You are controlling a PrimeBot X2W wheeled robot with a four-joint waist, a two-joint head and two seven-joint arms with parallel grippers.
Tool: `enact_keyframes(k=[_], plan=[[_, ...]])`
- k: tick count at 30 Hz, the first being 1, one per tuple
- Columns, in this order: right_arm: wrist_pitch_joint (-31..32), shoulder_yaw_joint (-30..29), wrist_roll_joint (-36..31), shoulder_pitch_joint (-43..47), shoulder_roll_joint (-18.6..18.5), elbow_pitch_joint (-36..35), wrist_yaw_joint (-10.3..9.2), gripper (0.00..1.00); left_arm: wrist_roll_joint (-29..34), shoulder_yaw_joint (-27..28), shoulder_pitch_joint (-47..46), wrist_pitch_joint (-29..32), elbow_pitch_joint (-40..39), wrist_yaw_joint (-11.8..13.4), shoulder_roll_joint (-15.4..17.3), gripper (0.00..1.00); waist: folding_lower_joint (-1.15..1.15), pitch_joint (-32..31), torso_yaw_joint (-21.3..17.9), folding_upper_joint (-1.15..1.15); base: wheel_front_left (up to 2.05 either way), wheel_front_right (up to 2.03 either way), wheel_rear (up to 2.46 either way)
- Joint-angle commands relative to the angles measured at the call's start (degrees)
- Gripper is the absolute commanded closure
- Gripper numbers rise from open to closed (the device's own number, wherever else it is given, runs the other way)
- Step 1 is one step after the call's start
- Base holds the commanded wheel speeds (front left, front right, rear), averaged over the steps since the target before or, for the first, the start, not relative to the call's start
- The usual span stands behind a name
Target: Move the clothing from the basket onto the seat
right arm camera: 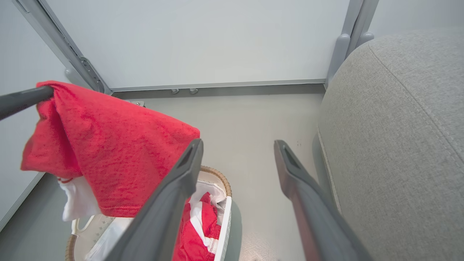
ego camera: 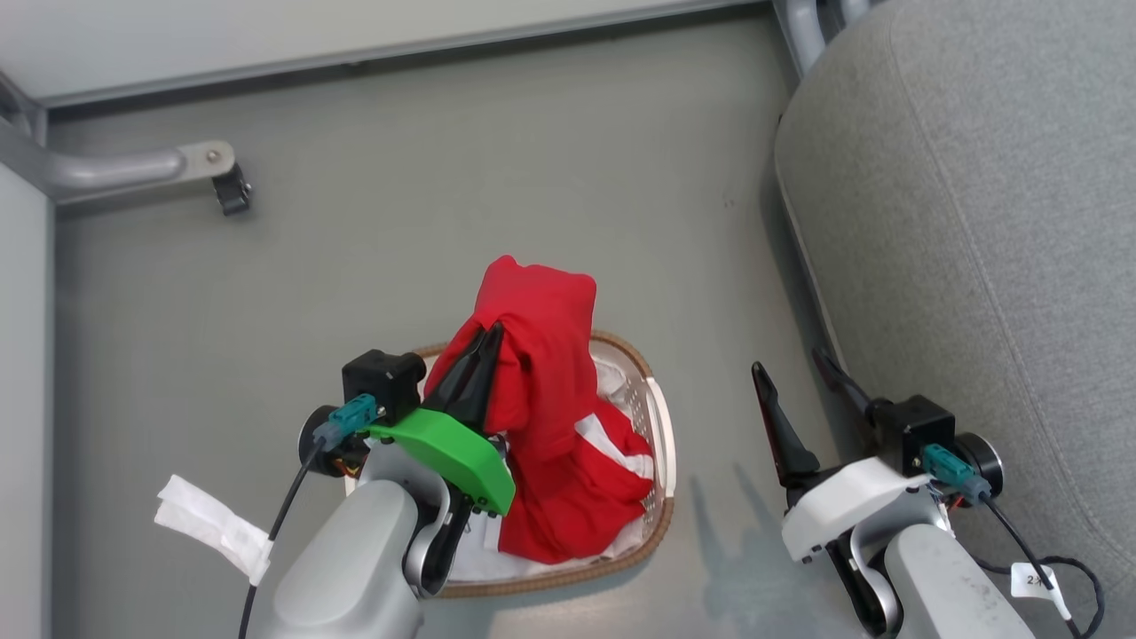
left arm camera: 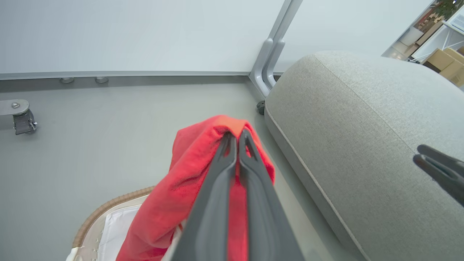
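Note:
My left gripper (ego camera: 490, 335) is shut on a fold of the red clothing (ego camera: 541, 373) and holds it lifted above the basket (ego camera: 661, 444). In the left wrist view the closed left gripper (left arm camera: 237, 135) pinches the top of the clothing (left arm camera: 192, 170). More red and white clothing (right arm camera: 197, 224) lies inside the basket (right arm camera: 223, 221). My right gripper (ego camera: 790, 366) stands open and empty between the basket and the grey seat (ego camera: 976, 222). The seat (left arm camera: 362, 137) rises to the right of the lifted garment (right arm camera: 108, 145).
A white paper tag (ego camera: 213, 524) hangs off my left forearm. A grey metal leg with a black castor (ego camera: 232, 191) stands on the floor at the far left. A wall panel (ego camera: 355, 27) closes the far side, and a frame post (left arm camera: 270, 61) stands by the seat's corner.

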Motion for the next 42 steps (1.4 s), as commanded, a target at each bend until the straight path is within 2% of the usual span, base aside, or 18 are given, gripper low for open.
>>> enact_keyframes(k=[1, 13, 26, 31, 42], plan=[[-0.27, -0.28, 0.31, 1.29, -0.18, -0.11, -0.03, 0.0, 0.66, 0.67, 1.38, -0.21, -1.51, -0.07, -0.22, 1.0, 0.0, -3.95, 1.45, 0.0, 0.0, 0.0, 0.0], [-0.27, 0.28, 0.49, 4.71, -0.06, -0.83, -0.04, 0.0, 3.85, 4.19, 3.68, -0.23, -15.18, -0.07, -0.33, 1.0, 0.0, -9.39, 1.7, 0.0, 0.0, 0.0, 0.0], [-0.28, 2.49, 1.1, 5.82, -0.03, -2.2, -0.03, 0.0, 4.8, 4.0, 4.17, -0.22, -21.41, -0.07, -0.45, 1.0, 0.0, -11.48, 1.32, 0.0, 0.0, 0.0, 0.0], [-0.27, 6.09, 0.52, 3.13, -0.03, -5.51, -0.03, 0.0, 4.58, 3.34, 3.87, -0.22, -22.02, -0.07, -0.56, 1.0, 0.0, -11.16, 1.72, 0.0, 0.0, 0.0, 0.0], [-0.27, 19.65, 1.34, -6.86, -1.07, -9.38, -0.04, 0.0, 3.45, 0.83, 3.29, -0.22, -21.11, -0.07, -0.94, 1.0, 0.0, -10.66, 3.76, 0.0, 0.0, 0.0, 0.0]])
